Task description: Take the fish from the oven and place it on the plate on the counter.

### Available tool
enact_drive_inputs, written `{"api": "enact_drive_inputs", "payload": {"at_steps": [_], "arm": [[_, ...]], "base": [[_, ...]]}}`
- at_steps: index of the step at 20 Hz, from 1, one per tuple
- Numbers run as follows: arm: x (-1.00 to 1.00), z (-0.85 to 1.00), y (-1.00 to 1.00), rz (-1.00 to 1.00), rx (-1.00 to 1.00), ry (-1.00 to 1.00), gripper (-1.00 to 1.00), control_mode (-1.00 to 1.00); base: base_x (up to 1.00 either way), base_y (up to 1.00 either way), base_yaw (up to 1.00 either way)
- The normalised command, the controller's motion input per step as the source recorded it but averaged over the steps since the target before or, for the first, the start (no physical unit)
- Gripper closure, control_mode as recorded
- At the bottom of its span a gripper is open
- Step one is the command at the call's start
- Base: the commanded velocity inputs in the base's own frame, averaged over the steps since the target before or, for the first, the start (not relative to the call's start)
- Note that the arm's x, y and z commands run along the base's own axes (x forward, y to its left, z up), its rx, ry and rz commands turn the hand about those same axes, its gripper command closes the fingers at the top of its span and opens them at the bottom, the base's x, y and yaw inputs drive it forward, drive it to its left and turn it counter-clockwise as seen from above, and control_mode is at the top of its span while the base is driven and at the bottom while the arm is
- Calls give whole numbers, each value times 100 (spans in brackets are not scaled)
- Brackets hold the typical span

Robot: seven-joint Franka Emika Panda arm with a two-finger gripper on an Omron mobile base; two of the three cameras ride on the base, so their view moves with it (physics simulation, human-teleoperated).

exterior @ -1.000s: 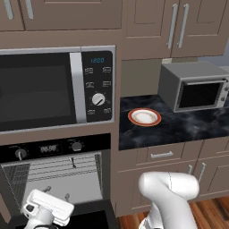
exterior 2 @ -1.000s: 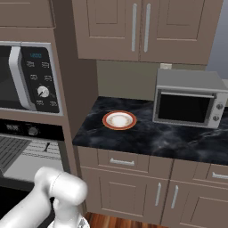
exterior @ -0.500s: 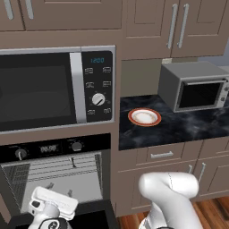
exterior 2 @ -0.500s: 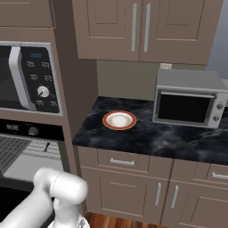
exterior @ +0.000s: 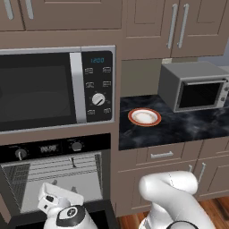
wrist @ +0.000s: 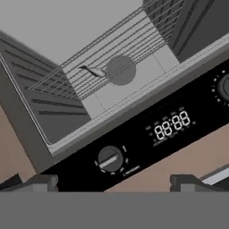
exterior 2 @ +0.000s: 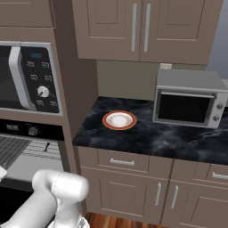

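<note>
One oven (exterior: 58, 179) stands open low on the left, wire racks bare to the camera, and the black marbled tabletop (exterior: 188, 125) to its right carries the orange-rimmed plate (exterior: 144, 117). Pincer (wrist: 114, 181) faces the oven's front with tips spread wide, released, while the tiny dark fish (wrist: 93, 70) lies on the rack inside.

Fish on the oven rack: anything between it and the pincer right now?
Nothing visible. The oven is open and the fish lies alone on the wire rack. In the hand view the pincer looks straight into the cavity, fingertips apart and holding nothing. The plate is bare on the counter.
</note>
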Motion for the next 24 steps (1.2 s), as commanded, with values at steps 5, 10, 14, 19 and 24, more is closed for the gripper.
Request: {"api": "enact_drive_inputs", "payload": {"at_steps": [5,10,14,19,24], "arm": [[5,0,-9,25,26,0,-100,-100],[22,-2,-1,15,22,0,-100,-100],[10,-41,4,2,17,0,-100,-100],[1,-32,5,-8,13,0,-100,-100],[17,-2,0,-7,6,0,-100,-100]], "base": [[0,0,0],[0,0,0],[0,0,0],[0,0,0],[0,0,0]]}}
